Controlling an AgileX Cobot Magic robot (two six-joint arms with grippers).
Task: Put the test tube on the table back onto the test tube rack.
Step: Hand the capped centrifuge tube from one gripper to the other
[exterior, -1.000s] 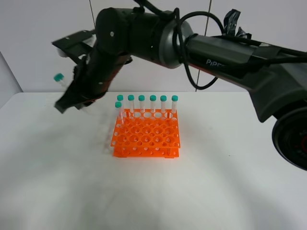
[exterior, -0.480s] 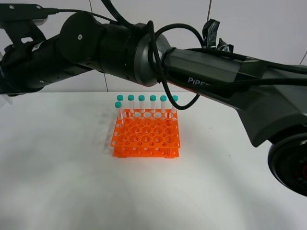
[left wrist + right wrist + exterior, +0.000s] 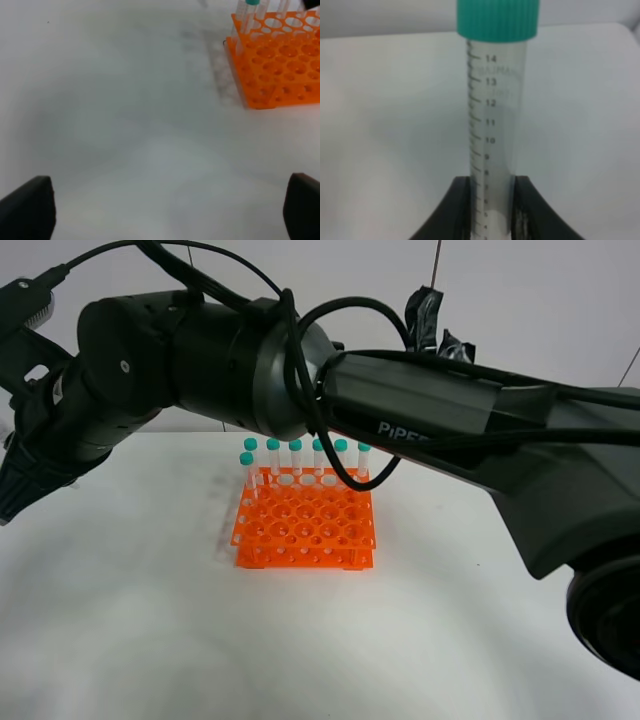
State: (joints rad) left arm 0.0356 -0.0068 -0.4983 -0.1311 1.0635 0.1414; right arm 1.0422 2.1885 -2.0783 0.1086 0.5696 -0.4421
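The slim clear plastic test tube (image 3: 492,120), with a teal-green screw cap and printed graduations, stands upright, its lower part clamped between the right gripper's (image 3: 492,185) black fingers. The bright orange plastic test tube rack (image 3: 305,525), gridded with round holes, sits flat on the plain white matte table (image 3: 150,640). Seven matching tubes (image 3: 295,455) stand along the rack's far side.

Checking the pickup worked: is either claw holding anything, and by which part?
The right claw grips the test tube by its lower body, with the capped end sticking out free. The left claw is open and holds nothing.
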